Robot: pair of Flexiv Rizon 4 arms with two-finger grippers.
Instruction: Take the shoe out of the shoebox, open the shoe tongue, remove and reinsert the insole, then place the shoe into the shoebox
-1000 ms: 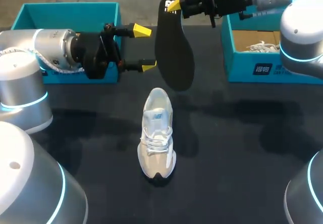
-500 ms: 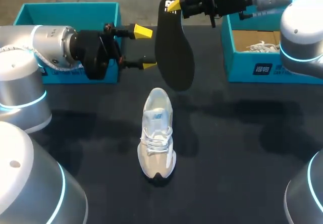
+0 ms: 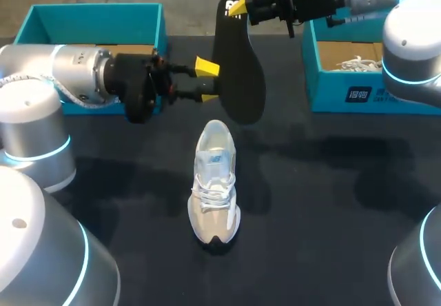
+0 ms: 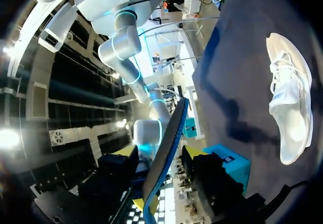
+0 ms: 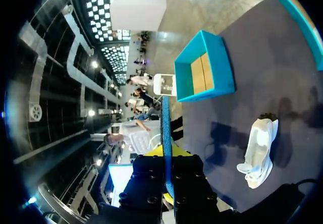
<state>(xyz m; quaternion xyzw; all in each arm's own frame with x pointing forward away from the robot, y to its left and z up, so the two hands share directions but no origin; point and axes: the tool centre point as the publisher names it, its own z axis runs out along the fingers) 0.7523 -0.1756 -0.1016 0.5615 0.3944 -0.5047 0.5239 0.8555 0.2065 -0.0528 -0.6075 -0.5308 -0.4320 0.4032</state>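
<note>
Aloft, the insole (image 3: 239, 72) hangs pinched in right tool (image 3: 236, 7).

The left arm (image 3: 65, 72) and right arm (image 3: 406, 37) are showing as fat, smooth silver-grey cylinders, and thin rings (image 3: 34, 151) are glowing cyan around their joints. A white coiled cable (image 3: 69, 92) is wrapping the left wrist. Black housings (image 3: 134, 85) are capping both wrists, round screw holes (image 5: 147, 200) are dotting the right one, and black jaws are ending in bright yellow tips (image 3: 207, 66).
</note>
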